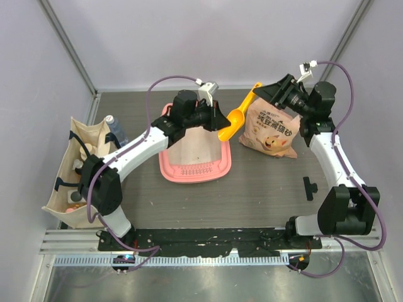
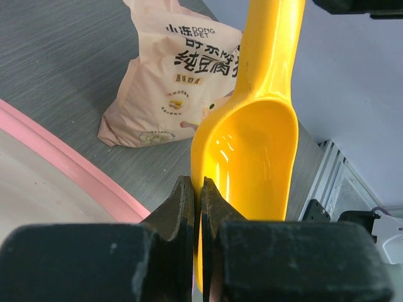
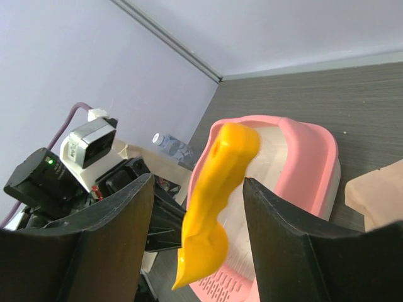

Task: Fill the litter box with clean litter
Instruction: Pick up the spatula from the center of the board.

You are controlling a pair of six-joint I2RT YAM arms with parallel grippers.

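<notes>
- Handover of the scoop (image 1: 234, 119) is judged to be the step in hand. From above, it is held at the right-hand edge of the litter box (image 1: 162, 165) by the left tool (image 1: 220, 127). The right tool (image 1: 263, 94) is placed at its handle, just beside the litter bag (image 1: 272, 129).
- No clean litter is seen in the box from here. Its whitish floor looks bare, and the granules are presumed to be inside the bag.
- From the left wrist, the left tool (image 2: 195, 189) is shown pressed together on the rim of the scoop's bowl, which is empty.
- From the right wrist, the right tool (image 3: 196, 181) is shown spread. One finger (image 3: 119, 220) is set on either side of the handle, and a gap is left on each side.
- The handle should be centred between the fingers and clamped squarely before the left pinch is released, lest the scoop twist or drop.
- The bag's opening cannot be made out in any view, and much of the box is covered by the left arm from above.
</notes>
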